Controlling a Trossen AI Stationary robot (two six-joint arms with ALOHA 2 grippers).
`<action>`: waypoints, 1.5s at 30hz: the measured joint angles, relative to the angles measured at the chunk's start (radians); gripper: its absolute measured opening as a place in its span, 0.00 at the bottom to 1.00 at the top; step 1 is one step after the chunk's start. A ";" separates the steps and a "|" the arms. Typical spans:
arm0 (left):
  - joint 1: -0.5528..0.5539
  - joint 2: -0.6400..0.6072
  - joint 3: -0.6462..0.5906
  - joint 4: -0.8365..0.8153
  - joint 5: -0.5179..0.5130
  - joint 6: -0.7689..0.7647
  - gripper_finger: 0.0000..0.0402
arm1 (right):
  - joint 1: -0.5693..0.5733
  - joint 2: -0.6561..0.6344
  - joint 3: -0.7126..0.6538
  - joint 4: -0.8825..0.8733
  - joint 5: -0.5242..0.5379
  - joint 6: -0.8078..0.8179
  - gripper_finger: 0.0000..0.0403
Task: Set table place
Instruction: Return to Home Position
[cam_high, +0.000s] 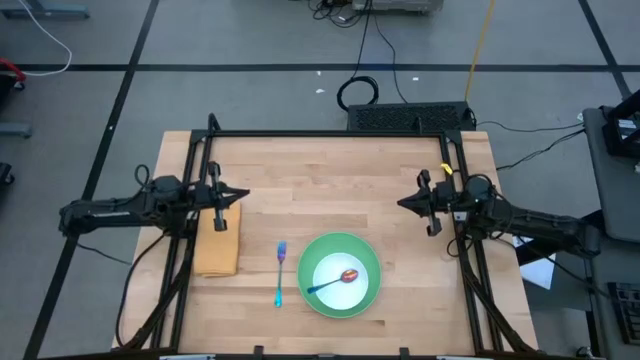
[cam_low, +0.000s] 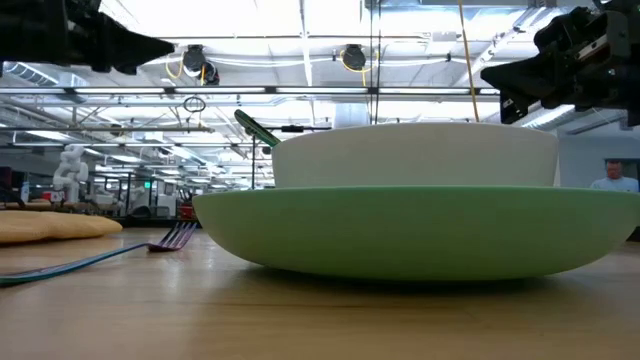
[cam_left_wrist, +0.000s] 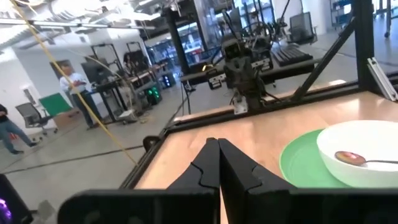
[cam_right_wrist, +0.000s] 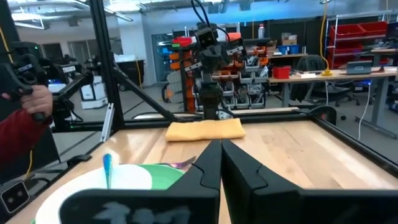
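High view is showing the tabletop (cam_high: 330, 180) with the place setting gathered around a green plate (cam_high: 374, 268), which is sitting close to the tabletop edge nearest the low camera. A white bowl (cam_high: 326, 266) is resting inside the plate, and a blue-handled spoon (cam_high: 330, 283) is leaning in the bowl with its handle poking over the rim. A fork (cam_high: 280, 273) is lying flat just beside the plate on the left arm's side, not touching it, and a tan cloth (cam_high: 217, 248) is lying beyond the fork. The left hand (cam_high: 241, 195) is hovering over the cloth's far end, well apart from the plate, fingers pressed together and holding nothing. The right hand (cam_high: 404, 203) is hovering well apart from the plate on the other side, likewise pinched closed and empty. Plate and bowl are looking hard, smooth and breakable, best taken by the rim. The cutlery is looking light and slippery, best pinched mid-handle, and a nudge to the bowl could tip the spoon out. The cloth is looking soft and limp. Bare wood beyond the plate is giving open room, while the black frame (cam_high: 330, 133) is hemming the far edge and sides.
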 joint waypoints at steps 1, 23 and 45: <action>0.000 -0.015 -0.007 -0.004 0.000 0.000 0.00 | 0.000 -0.020 0.000 -0.018 0.000 -0.003 0.00; -0.063 -0.151 -0.053 -0.099 -0.031 -0.061 0.00 | 0.021 -0.223 0.000 -0.199 0.006 0.042 0.00; -0.407 -0.160 -0.103 -0.133 -0.417 -0.030 0.00 | 0.138 -0.223 0.000 -0.214 0.085 0.012 0.00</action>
